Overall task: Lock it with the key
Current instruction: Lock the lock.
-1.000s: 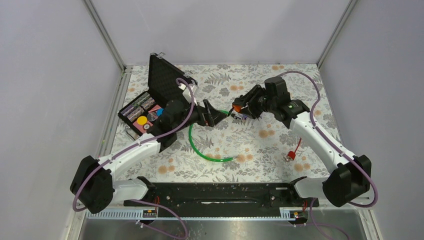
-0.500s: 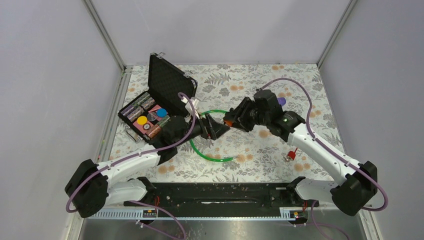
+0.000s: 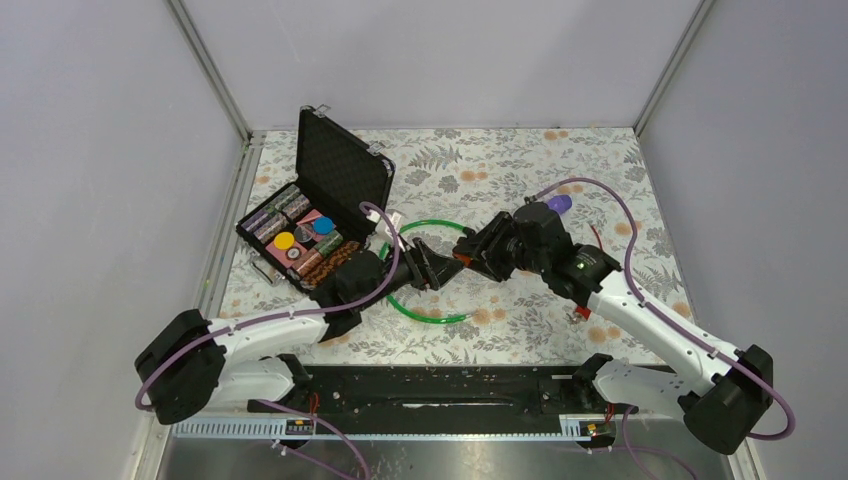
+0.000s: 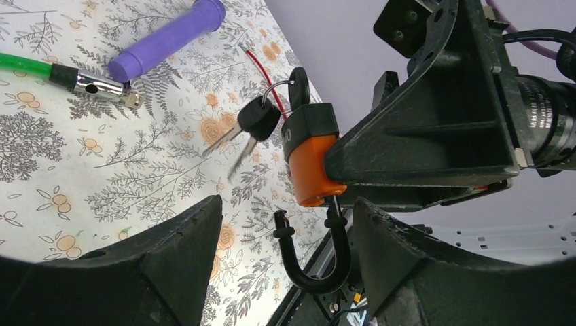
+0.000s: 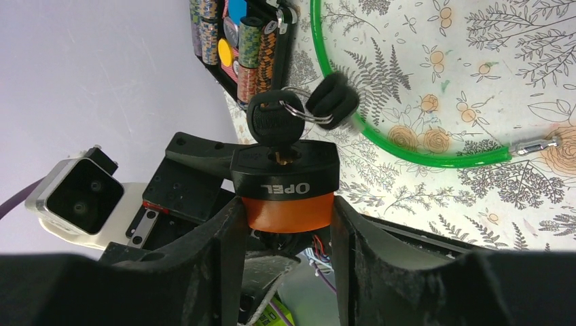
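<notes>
An orange and black padlock (image 5: 285, 190) marked OPEL is held between my right gripper's (image 5: 284, 204) fingers, which are shut on its body. A black key (image 5: 272, 122) sits in its keyhole, with a second key on the ring hanging beside it. In the left wrist view the padlock (image 4: 309, 156) hangs with its black shackle (image 4: 316, 261) open, one end free. My left gripper (image 4: 285, 258) is open, with the shackle between its fingers and not touching them. In the top view the two grippers meet at mid-table, left (image 3: 432, 268) and right (image 3: 472, 253).
A green cable loop (image 3: 420, 312) lies under the grippers, its metal end (image 4: 102, 85) near a purple handle (image 3: 558, 204). An open black case of poker chips (image 3: 300, 235) stands at the left. A small red item (image 3: 583, 310) lies at the right.
My right gripper has carried the padlock left and nearer to the front edge. My left gripper has drawn back and nearer with it, and the shackle now lies between its fingers.
</notes>
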Tool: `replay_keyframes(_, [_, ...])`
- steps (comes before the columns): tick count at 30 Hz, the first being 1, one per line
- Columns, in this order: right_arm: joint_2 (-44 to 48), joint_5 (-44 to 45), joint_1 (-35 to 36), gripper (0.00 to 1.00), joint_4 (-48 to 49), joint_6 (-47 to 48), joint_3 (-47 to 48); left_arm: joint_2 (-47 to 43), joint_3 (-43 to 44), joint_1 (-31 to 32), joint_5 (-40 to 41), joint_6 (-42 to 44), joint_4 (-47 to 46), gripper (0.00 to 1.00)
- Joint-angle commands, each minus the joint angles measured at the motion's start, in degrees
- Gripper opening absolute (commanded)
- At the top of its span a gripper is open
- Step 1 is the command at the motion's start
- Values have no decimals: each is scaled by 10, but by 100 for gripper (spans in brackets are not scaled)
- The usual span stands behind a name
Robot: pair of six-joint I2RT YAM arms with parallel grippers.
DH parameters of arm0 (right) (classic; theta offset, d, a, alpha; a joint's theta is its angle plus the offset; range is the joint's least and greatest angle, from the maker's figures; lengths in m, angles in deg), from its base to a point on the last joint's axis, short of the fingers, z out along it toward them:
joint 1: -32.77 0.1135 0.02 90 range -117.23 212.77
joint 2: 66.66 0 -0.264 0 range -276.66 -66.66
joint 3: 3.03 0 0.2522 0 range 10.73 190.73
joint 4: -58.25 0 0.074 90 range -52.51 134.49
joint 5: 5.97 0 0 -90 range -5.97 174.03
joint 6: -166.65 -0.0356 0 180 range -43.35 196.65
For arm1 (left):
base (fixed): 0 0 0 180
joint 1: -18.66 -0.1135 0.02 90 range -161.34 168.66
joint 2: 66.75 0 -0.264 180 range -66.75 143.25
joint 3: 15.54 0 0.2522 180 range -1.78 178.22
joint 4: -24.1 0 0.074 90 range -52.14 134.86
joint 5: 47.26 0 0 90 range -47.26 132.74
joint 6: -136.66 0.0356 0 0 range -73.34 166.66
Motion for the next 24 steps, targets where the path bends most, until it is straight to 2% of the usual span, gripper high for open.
replay_keyframes(1, [10, 10, 5, 34, 31, -26, 3, 18, 20, 15, 48, -8, -64, 69])
replay_keyframes(7, [-8, -17, 5, 36, 32, -43, 1, 35, 27, 26, 82, -9, -80, 74])
replay_keyframes(11, [-14, -41, 5, 36, 49, -54, -8, 44, 15, 33, 128, -15, -123, 71])
replay_keyframes(13, [-15, -50, 5, 36, 62, -59, -12, 48, 10, 36, 141, -12, -144, 62])
replay_keyframes(15, [-21, -55, 5, 36, 63, -59, -7, 48, 10, 38, 150, -13, -146, 47])
replay_keyframes(16, [-25, -57, 5, 37, 63, -58, -4, 47, 11, 38, 152, -10, -145, 35])
replay_keyframes(20, [-29, -47, 5, 51, 63, -39, -7, 40, 22, 39, 170, -5, -100, 3])
replay_keyframes(24, [-13, -13, 4, 65, 72, -24, -30, 37, 41, 39, 171, -8, -60, 0])
